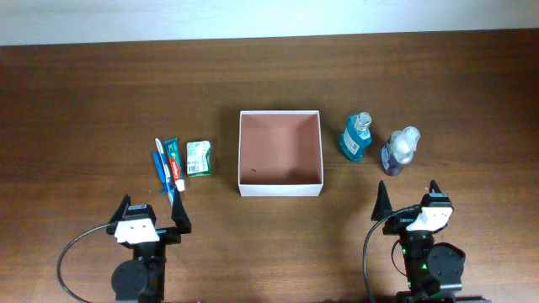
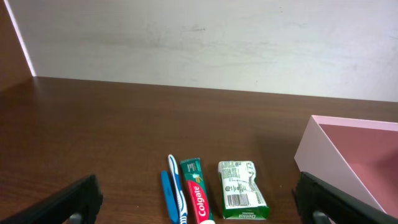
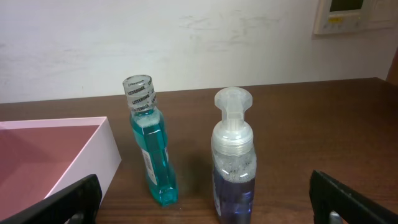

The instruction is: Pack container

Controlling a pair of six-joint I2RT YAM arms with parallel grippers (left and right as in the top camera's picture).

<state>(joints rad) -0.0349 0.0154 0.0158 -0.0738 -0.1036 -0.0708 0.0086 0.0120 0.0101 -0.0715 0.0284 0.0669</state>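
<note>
The container (image 1: 280,189), a shallow white-walled box with a pink inside, sits mid-table and holds nothing; its wall also shows in the left wrist view (image 2: 323,158) and the right wrist view (image 3: 93,155). Left of it lie a blue toothbrush (image 1: 160,164), a toothpaste tube (image 1: 175,162) and a green-and-white packet (image 1: 199,157). To its right stand a teal bottle (image 1: 355,137) and a purple pump bottle (image 1: 399,151). My left gripper (image 1: 152,213) stands open near the front edge, in front of the toothbrush. In front of the bottles, my right gripper (image 1: 408,197) is open too.
The toothbrush (image 2: 176,193), toothpaste (image 2: 198,198) and packet (image 2: 241,190) lie side by side between the left fingers' line of sight. The teal bottle (image 3: 149,149) and pump bottle (image 3: 233,162) stand upright close together. A pale wall runs behind the table's far edge.
</note>
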